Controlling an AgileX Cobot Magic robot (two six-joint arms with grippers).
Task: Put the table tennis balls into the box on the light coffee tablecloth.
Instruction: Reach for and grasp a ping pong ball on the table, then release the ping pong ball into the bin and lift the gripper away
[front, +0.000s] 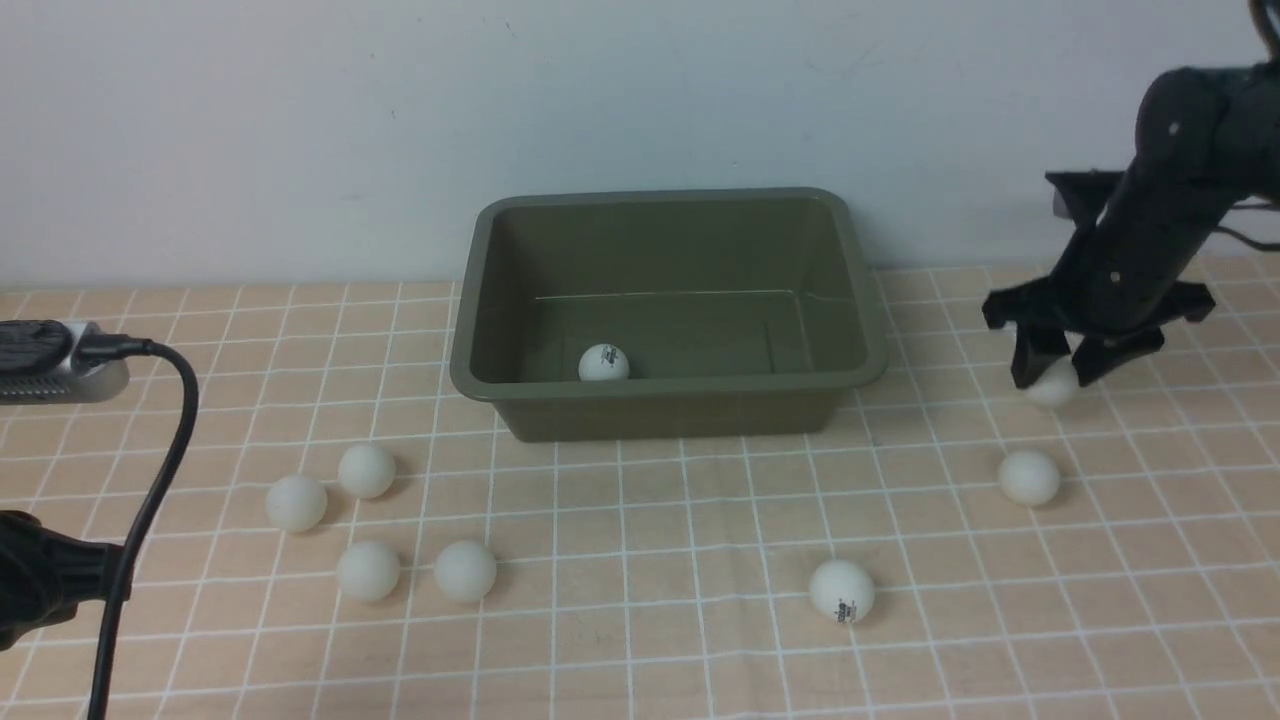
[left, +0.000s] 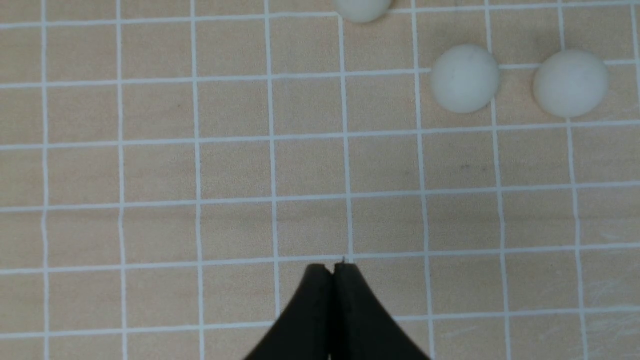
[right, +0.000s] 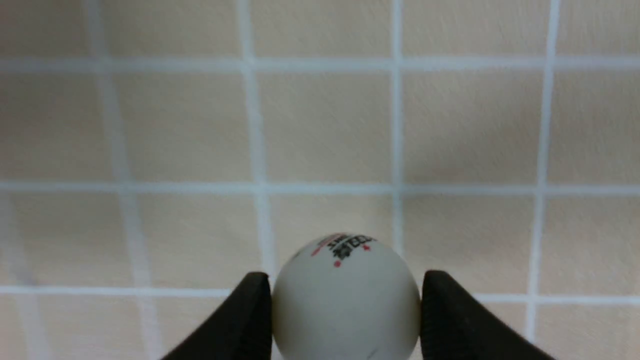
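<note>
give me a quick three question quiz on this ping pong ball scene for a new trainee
1. Count: how many small white plastic table tennis balls lie free on the peach-tan gridded tablecloth, outside the olive-green plastic box and clear of both grippers?
2. True or false: the left gripper is shut on a ball.
3. What sits between the right gripper's fingers? A) nothing B) a white ball with a printed mark C) the box's rim

Key: 1) six 2) false, it is shut with nothing in it 3) B
</note>
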